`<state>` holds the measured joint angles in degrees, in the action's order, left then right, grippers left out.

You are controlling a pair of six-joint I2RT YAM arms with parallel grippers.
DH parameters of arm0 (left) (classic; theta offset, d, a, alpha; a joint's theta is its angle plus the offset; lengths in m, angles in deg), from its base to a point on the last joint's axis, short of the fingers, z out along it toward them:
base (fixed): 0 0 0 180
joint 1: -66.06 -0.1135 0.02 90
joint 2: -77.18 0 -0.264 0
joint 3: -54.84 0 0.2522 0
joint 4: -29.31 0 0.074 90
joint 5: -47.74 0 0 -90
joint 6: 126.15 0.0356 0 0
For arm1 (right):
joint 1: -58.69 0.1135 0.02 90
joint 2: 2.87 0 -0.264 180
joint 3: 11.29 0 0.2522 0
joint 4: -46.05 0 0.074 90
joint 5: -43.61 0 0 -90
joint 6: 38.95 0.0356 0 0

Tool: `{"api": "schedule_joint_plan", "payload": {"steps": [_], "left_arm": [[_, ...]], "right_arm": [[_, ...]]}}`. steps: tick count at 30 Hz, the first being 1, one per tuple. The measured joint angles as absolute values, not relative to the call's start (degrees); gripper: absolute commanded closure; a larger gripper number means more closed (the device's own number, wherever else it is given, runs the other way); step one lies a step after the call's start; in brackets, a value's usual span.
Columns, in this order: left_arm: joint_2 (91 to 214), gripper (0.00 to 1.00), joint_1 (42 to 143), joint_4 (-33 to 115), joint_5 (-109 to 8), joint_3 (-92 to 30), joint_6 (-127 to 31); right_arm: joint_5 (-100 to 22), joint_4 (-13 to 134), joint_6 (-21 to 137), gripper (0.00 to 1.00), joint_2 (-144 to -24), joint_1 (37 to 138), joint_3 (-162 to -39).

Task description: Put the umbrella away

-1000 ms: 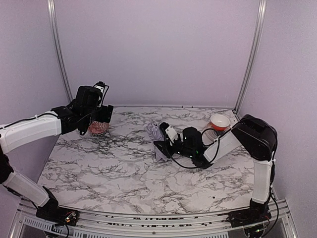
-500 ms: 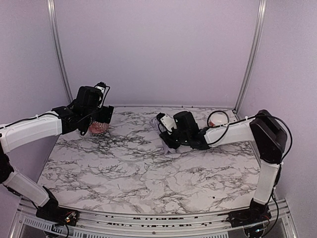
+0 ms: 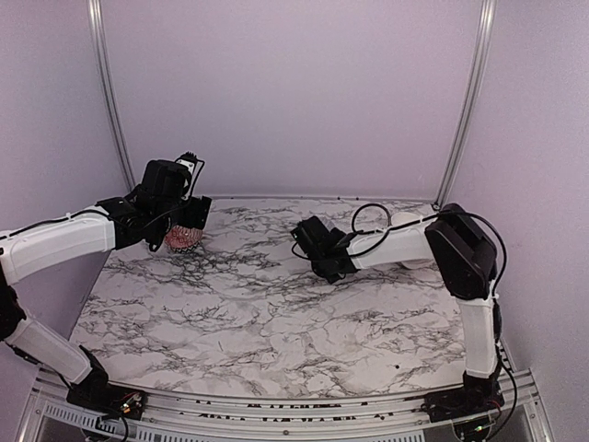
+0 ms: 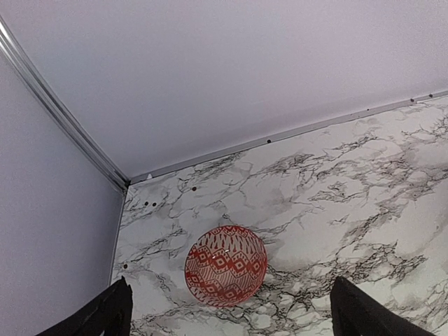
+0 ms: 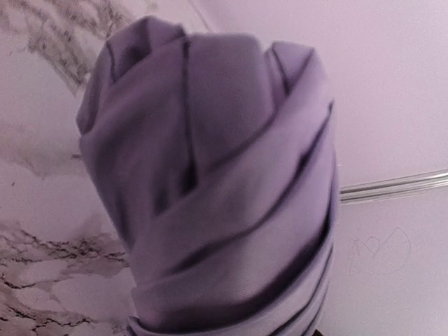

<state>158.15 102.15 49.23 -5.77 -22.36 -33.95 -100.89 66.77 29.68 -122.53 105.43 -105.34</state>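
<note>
The umbrella is a folded bundle of pale lavender fabric that fills the right wrist view, tip away from the camera. My right gripper reaches across the back middle of the table and holds it; the fingers are hidden behind the fabric. In the top view the umbrella is hidden by the gripper. My left gripper is open and empty at the back left, its black fingertips wide apart above a red patterned bowl.
The red patterned bowl lies near the back left corner. A white bowl at the back right is mostly hidden by the right arm and its cables. Lavender walls with metal rails close in the marble table.
My right arm stretched out and carried the umbrella from the table's middle toward the back. The left arm has not moved.
</note>
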Motion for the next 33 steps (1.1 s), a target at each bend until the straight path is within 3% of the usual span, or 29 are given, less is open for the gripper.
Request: {"api": "schedule_joint_plan", "payload": {"steps": [5,6,7,9,17,24,29,33], "left_arm": [[158.2,0.01,102.2,49.2,-5.8,-22.4,-33.8],[158.2,0.01,102.2,49.2,-5.8,-22.4,-33.7],[158.2,0.01,102.2,49.2,-5.8,-22.4,-33.7],[158.2,0.01,102.2,49.2,-5.8,-22.4,-33.6],[158.2,0.01,102.2,49.2,-6.0,-22.4,-33.3],[158.2,0.01,102.2,49.2,-6.7,-22.4,-33.1],[158.2,0.01,102.2,49.2,-7.4,-22.4,-33.1],[158.2,0.01,102.2,49.2,-8.0,-22.4,-33.1]], "right_arm": [[-99.9,79.1,33.3,0.44,-130.9,107.8,-111.9],[-98.9,81.6,34.2,0.28,-132.2,108.3,-113.5],[-98.2,84.0,35.1,0.19,-133.3,108.8,-115.3],[-97.3,87.8,37.5,0.1,-134.1,109.5,-119.0],[-70.7,96.5,41.2,0.07,-130.9,109.5,-125.0],[-48.0,99.6,40.6,0.11,-121.5,102.4,-125.9],[-41.1,100.0,38.0,0.13,-118.9,93.3,-124.6],[-37.9,101.8,35.8,0.24,-119.6,92.2,-120.3]]}}
